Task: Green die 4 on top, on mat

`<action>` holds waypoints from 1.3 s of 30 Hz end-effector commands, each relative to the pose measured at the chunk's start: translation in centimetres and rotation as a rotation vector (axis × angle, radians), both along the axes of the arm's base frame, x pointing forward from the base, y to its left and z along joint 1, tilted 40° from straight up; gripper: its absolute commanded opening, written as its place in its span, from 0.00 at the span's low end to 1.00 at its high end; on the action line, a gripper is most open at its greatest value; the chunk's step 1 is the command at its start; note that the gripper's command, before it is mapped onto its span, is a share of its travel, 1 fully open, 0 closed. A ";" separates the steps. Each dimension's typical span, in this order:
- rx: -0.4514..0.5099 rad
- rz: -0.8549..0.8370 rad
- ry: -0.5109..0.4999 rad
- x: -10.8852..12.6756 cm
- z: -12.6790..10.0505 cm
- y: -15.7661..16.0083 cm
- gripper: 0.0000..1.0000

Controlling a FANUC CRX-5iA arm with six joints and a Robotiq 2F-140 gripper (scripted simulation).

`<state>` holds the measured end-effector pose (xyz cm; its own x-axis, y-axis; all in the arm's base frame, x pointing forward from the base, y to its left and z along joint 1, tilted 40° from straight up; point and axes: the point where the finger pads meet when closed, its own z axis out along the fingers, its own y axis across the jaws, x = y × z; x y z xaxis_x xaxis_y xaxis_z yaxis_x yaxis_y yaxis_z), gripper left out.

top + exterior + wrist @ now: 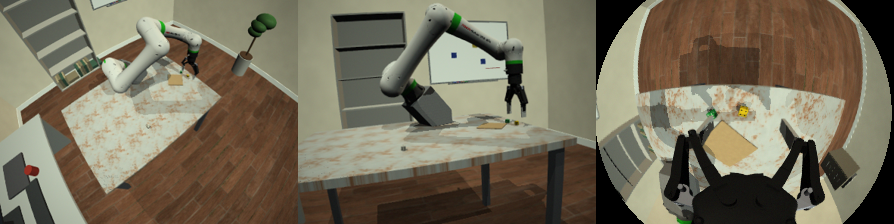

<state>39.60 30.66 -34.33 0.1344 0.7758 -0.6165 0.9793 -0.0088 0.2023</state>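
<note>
Two small dice sit past the flat tan square mat [728, 144]: the small green cube die [712, 113] just off its far corner, a yellow die [744, 111] beside it. My black two-finger gripper [516, 111] hangs above, spread wide and empty. I judge the green die light, rigid and easily tipped, so I'd pinch two opposite side faces squarely.

White glossy arm [411, 53], fat rounded links, green bands at joints, small red lettering on forearm. Dark grey angled base block [430, 107]. Black two-finger gripper [516, 110], thin linkage fingers, pale pads.

Marbled table top [366, 159], matt tan mat [492, 126]
</note>
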 end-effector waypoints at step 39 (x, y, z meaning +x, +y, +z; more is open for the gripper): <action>0.000 0.000 0.000 -0.1 0.5 0.4 1.00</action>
<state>39.55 30.86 -34.09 0.1344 0.7758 -0.6165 0.9793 -0.0089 0.2024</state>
